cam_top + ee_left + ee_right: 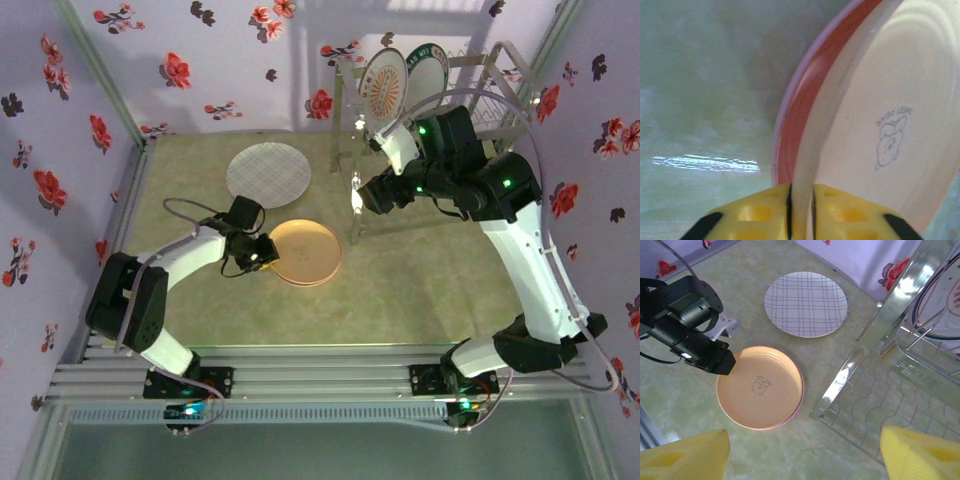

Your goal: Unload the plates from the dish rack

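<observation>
A yellow plate [305, 252] lies flat on a pink plate [800, 110] in the middle of the table. My left gripper [801, 210] is shut on the yellow plate's left rim, both fingers close against it. A white plate with a grey grid [268, 173] lies flat further back. The chrome dish rack [500, 110] stands at the back right, with an orange-sunburst plate [383, 85] and a green-rimmed plate [428, 68] upright in its top tier. My right gripper [358, 195] hangs open and holds nothing, high beside the rack's left legs, looking down on the yellow plate [760, 387].
Floral walls close the table in at the back and both sides. The rack's lower wire shelf [890, 405] and chrome leg [875, 345] lie just right of the stacked plates. Bare green table [420, 290] stretches in front of the rack.
</observation>
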Available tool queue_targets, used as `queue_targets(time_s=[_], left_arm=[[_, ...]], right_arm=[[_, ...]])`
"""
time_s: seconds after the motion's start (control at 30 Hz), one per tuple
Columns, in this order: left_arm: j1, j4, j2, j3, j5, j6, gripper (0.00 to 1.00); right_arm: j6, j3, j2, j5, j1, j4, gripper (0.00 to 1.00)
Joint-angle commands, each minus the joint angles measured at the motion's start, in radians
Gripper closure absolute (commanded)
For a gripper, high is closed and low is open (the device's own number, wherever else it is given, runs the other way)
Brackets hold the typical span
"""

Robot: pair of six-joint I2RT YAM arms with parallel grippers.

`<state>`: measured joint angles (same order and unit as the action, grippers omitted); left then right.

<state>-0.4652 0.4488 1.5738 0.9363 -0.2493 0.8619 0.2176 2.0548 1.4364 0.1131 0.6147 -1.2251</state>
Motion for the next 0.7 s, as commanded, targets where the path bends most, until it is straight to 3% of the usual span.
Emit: queue_targets(time_s=[0.0,0.17,0.43,0.53,0.67], left_arm=[[0.007,0.020,-0.002,0.030,-0.014,-0.013,0.77],[0.006,0.040,-0.023,0.045,-0.012,-0.017,0.69],[0.002,0.116,-0.079,0.107,0.020,-0.030,0.43],[0.000,0.145,-0.109,0.132,0.031,-0.030,0.38],[-0.004,0.190,-0.162,0.182,0.058,-0.027,0.34]], right_arm=[[-0.005,0.026,-0.017,-0.076,0.007,0.049,0.20],[-0.028,-0.016,-0.082,-0.292,0.008,0.180,0.19],[-0.036,0.017,-0.089,-0.719,-0.022,0.376,0.18],[-0.095,0.118,-0.025,-0.732,-0.107,0.374,0.17],[-0.210,0.275,0.088,-0.602,-0.239,0.326,0.17]])
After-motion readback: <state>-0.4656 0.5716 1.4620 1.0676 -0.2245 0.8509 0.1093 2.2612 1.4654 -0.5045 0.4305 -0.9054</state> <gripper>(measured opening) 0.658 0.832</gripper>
